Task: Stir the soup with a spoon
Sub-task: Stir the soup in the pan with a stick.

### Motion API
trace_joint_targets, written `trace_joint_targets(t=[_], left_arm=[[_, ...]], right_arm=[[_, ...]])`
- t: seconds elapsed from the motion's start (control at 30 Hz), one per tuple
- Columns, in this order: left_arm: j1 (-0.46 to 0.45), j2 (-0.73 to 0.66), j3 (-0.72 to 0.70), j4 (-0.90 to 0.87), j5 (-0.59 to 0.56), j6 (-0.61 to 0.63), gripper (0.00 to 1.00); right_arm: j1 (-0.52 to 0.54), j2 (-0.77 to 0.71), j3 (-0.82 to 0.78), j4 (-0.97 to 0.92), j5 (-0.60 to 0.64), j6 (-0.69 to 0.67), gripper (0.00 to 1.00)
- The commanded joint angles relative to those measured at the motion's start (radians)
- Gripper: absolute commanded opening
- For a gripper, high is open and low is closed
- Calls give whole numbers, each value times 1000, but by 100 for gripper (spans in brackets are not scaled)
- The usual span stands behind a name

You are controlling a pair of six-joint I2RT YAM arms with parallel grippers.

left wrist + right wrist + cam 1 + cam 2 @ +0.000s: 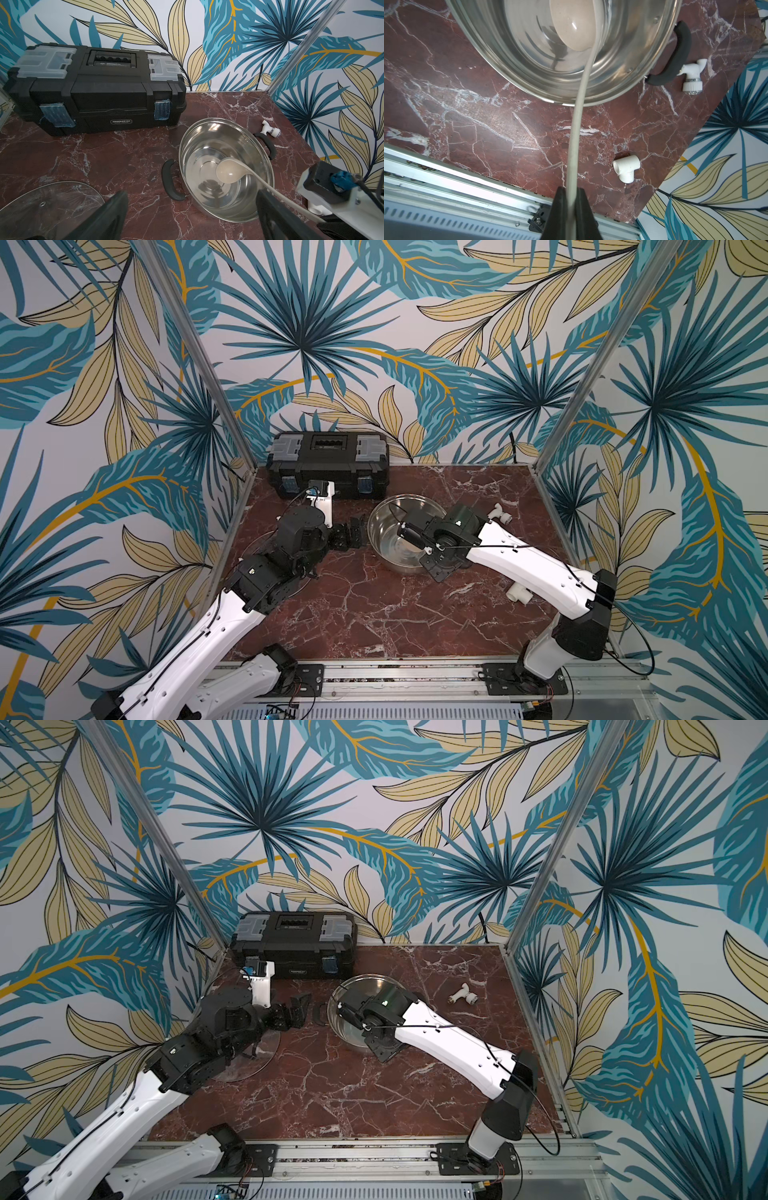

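Observation:
The round steel pot [380,526] [338,1006] [264,153] with black side handles stands mid-table. Its bare shiny interior [519,41] stands for the soup; no liquid shows. The cream spoon [227,172] has its bowl [571,27] inside the pot, and its slim handle [576,135] slants out over the rim. My right gripper [572,199] is shut on the handle's end, above the table beside the pot. My left gripper [353,533] [297,1009] [191,218] hovers left of the pot, open, with nothing between its fingers.
A black toolbox [328,464] [93,91] stands at the back left. The glass lid [257,1056] [52,199] lies under my left arm. Two white pipe fittings [500,512] [627,168] lie right of the pot. A metal rail [395,676] lines the front edge.

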Motion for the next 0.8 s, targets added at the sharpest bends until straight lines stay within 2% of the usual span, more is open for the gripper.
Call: trace_joint_targets(t=[0.0,0.23,0.37,0.67,0.77], left_arm=[[-2,3,-6,15,8,-2,100],[-2,-3,-16,17,16,1,100],[-2,-5,-30,36,27,-6,100],[-2,-1,-54,57,55,-14,100],[-2,0,-60,62,57,-12,100]], right_arm=[[-2,-22,-35,-39,67,37,0],[-57,-3,-35,-34,161,35,0],[-81,18,-3,-9,175,14,0],[-84,113,89,65,125,-34,0],[-82,138,125,101,69,-47,0]])
